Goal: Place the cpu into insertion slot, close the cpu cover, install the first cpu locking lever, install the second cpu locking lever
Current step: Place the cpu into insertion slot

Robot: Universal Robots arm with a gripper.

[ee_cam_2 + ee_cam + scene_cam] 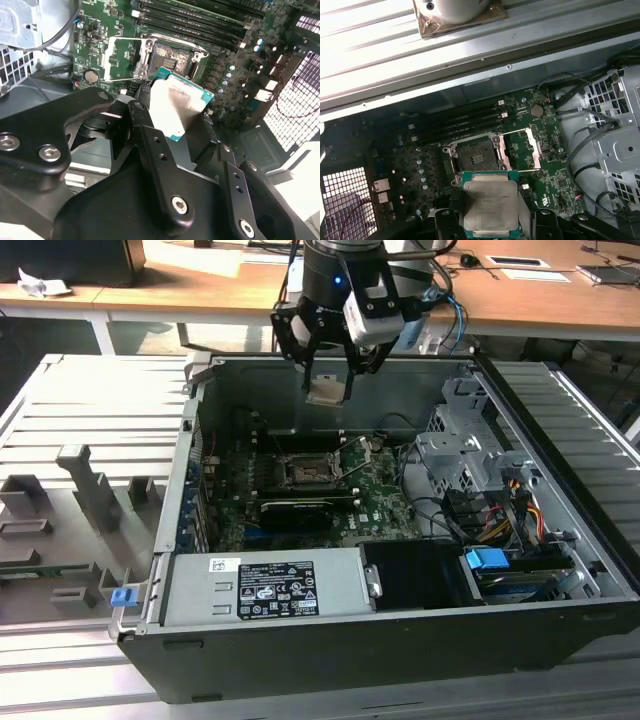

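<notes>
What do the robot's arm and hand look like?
The arm is round and black with a blue light. A grey box is fixed on it, with black and blue cables beside. The gripper is black; its fingers are jointed bars with silver screws.

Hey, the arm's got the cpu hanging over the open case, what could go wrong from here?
1. The gripper pinches the cpu by its edges; a slip might drop it onto the insertion slot.
2. The cpu hangs well above the slot; landing askew may damage both.
3. The open cpu cover lies beside the slot, so the gripper might clip it.
</notes>
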